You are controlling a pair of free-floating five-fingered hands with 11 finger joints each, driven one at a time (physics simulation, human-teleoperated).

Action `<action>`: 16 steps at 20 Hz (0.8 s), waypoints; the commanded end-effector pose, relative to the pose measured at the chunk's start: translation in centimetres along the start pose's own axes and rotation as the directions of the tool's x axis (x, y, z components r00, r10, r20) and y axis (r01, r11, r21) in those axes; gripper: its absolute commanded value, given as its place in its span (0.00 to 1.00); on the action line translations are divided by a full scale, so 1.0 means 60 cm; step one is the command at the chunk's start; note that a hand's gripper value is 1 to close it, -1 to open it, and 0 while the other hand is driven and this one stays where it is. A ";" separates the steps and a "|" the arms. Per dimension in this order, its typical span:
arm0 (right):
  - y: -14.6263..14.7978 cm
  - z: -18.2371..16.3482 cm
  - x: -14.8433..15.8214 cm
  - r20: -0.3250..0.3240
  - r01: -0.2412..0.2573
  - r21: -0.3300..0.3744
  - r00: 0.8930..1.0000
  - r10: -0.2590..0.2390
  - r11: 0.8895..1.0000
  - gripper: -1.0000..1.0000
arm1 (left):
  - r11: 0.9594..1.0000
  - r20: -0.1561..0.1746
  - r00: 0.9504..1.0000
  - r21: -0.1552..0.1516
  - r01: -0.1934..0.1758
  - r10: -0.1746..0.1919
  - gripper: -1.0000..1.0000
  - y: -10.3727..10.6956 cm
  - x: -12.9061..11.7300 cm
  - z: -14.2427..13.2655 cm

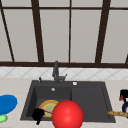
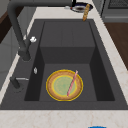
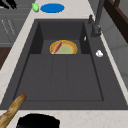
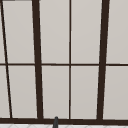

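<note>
A yellow plate (image 1: pixel 48 106) with a green middle lies in the left basin of the dark sink (image 1: pixel 90 97), and a pink stick (image 2: pixel 72 83) rests across it. A big red ball (image 1: pixel 67 114) hangs in front of the sink's near rim and hides part of the plate. My left hand (image 1: pixel 38 115) floats just left of the ball; black fingers (image 3: pixel 7 3) show off the counter's front. My right hand (image 1: pixel 123 94) hovers over the right counter above a dark bowl (image 2: pixel 80 7), next to a baguette (image 1: pixel 117 113).
A dark faucet (image 1: pixel 56 72) stands behind the basin, with a small white knob (image 2: pixel 32 39) near it. A blue plate (image 1: pixel 7 103) and a green object (image 1: pixel 2 118) lie on the left counter. The sink's right half is a flat drainboard (image 3: pixel 60 75). Behind the sink is a window (image 4: pixel 70 62).
</note>
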 end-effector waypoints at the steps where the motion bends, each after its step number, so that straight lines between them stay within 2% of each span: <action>1: 0.006 0.014 -0.044 0.008 0.030 0.001 1.000 -0.030 1.000 1.00 | 1.000 0.000 1.000 0.000 0.000 0.000 0.50 0.000 0.000 0.000; 12: 0.041 0.054 -0.161 0.016 0.060 -0.009 0.998 -0.060 0.998 1.00 | 1.000 0.000 1.000 0.000 0.000 0.000 0.50 0.000 0.000 0.000; 16: 0.083 0.052 -0.187 0.009 0.030 -0.003 1.000 -0.030 1.000 1.00 | 1.000 0.000 1.000 0.000 0.000 0.000 0.50 0.000 0.000 0.000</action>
